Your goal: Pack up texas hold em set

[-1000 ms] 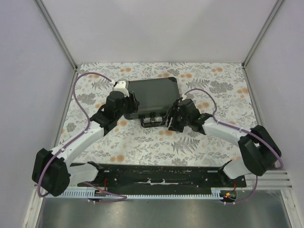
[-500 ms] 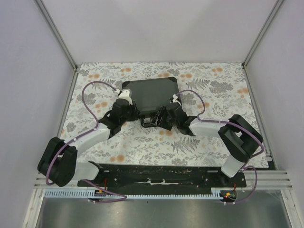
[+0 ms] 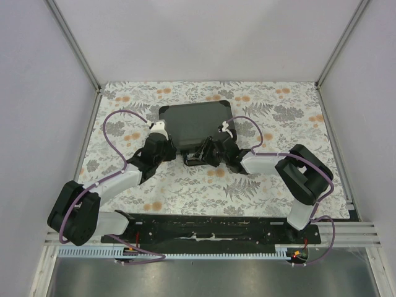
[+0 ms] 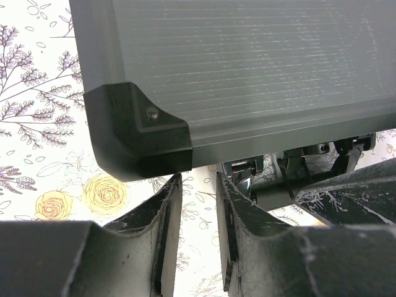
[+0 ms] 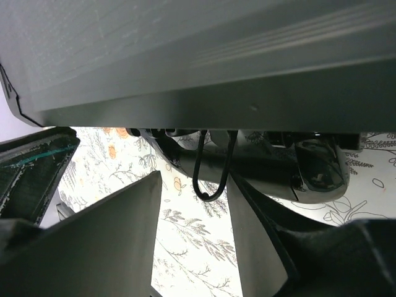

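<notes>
Left gripper (image 4: 198, 180) has narrowed, empty, at the case (image 3: 197, 120) corner. Right gripper (image 5: 195, 185) has moved in, half-spread and empty.

place: robot lab cell | evidence: white panel walls (image 3: 37, 93), aluminium posts (image 3: 74, 46), floral tablecloth (image 3: 278, 105)

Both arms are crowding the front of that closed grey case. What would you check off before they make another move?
1. Briefcase lid flat and shut: ok.
2. Left gripper empty, jaws slightly apart just below the black corner: ok.
3. Right gripper empty, jaws apart, facing the wire loop under the front edge: ok.
4. Chrome latch fastened: cannot tell.
5. Room between the two grippers at the front edge: cannot tell, they sit very close.
</notes>
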Controlling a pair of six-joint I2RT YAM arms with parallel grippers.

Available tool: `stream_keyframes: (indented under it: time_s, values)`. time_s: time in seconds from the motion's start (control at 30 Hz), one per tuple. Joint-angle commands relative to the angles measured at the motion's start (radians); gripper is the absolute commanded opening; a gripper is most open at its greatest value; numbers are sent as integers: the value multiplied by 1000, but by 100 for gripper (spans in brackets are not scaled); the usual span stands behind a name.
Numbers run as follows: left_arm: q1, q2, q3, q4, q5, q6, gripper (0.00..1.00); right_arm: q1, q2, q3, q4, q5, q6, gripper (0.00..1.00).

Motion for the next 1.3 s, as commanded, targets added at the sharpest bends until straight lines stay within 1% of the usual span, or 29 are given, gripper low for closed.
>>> stream_keyframes:
  time_s: [0.0,0.27,0.4,0.53,0.77,0.93,1.1,1.27]
  values:
    - [4,-21,-10,34,-50,-10,34,0,2,39,52,49,29,52]
    - [6,-7,-11,37,-53,-6,34,-2,3,59,82,78,24,52]
    - [4,-12,-13,38,-47,-1,34,0,-6,54,115,87,20,59]
    - [6,-19,-25,47,-44,4,34,-3,-13,65,114,96,3,61]
    - [6,-9,-28,46,-41,4,34,-2,-1,72,118,116,-12,60]
    - [6,-13,-30,48,-41,4,34,-3,-7,97,56,184,-37,59]
    - [6,-19,-30,48,-45,7,34,-3,-12,92,40,242,-45,59]
    - [4,-21,-28,44,-44,7,34,-2,3,105,42,231,-54,61]
